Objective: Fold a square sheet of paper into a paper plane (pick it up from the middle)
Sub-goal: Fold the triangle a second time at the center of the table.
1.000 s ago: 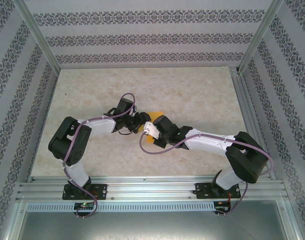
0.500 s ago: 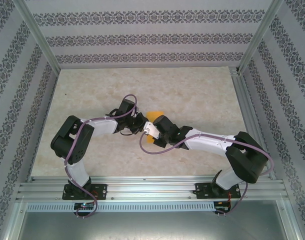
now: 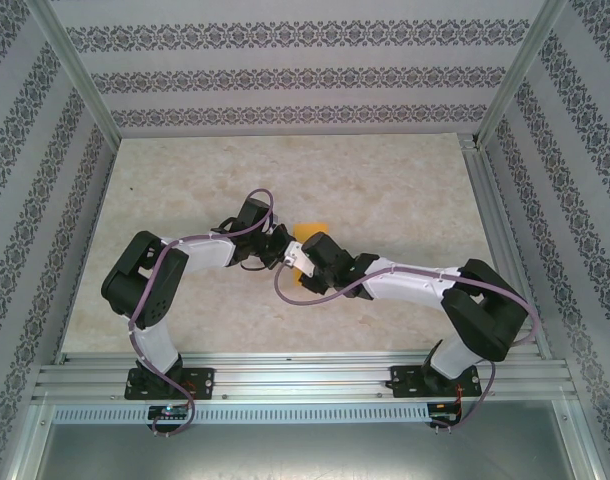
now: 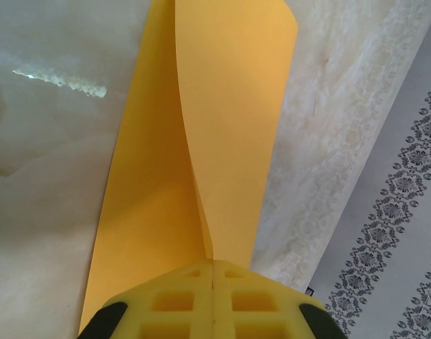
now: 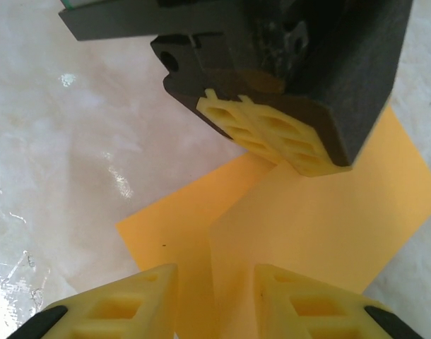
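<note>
marble-look table, left gripper pinching folded orange paper, right gripper parted

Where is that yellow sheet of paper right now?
In the overhead view the sheet of paper is mid-table between the two arms, pinched in the left pincer, with the right pincer open close by.

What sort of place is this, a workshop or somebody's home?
Probably a robot test booth: an aluminium-profile frame holds patterned wallpaper panels around a marble-look tabletop, where two black-and-white robot arms handle an orange-yellow paper sheet.
</note>
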You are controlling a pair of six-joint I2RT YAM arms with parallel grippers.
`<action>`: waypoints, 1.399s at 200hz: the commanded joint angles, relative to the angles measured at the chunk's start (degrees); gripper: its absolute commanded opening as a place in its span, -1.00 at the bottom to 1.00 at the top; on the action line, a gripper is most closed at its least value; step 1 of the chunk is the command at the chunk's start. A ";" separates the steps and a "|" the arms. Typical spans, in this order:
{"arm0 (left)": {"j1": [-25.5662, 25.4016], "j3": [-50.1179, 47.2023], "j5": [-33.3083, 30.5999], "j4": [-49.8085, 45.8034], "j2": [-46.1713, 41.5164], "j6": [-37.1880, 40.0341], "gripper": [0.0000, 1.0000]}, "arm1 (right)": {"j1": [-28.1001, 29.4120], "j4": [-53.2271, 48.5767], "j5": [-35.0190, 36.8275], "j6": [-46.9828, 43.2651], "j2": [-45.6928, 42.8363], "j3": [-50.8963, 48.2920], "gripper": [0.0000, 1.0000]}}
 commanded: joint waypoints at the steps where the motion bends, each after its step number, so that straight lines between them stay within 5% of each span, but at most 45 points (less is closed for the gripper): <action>1: -0.54 1.34 0.72 2.41 1.02 -0.30 -0.88 | 0.81 2.29 1.82 2.26 0.93 2.66 -0.32; 64: -0.60 2.49 0.28 -0.21 0.81 1.36 -0.86 | 0.99 0.54 2.18 6.31 1.73 4.54 -0.37; 136: -0.68 3.92 -1.62 -4.49 0.15 4.16 -0.79 | 0.46 -2.86 0.80 11.74 1.28 5.56 -0.89; 168: -0.73 5.41 -4.01 -8.77 -1.62 6.81 -0.53 | -1.17 -3.58 -1.43 15.66 0.97 5.28 -0.97; 221: -0.70 7.55 -10.21 -15.62 -5.60 11.78 0.12 | -9.03 8.61 -19.43 27.58 -1.69 -1.81 -0.97; 280: -0.68 8.31 -9.71 -15.59 -5.68 14.34 0.01 | -19.60 15.56 -34.39 37.54 1.06 -4.20 -0.97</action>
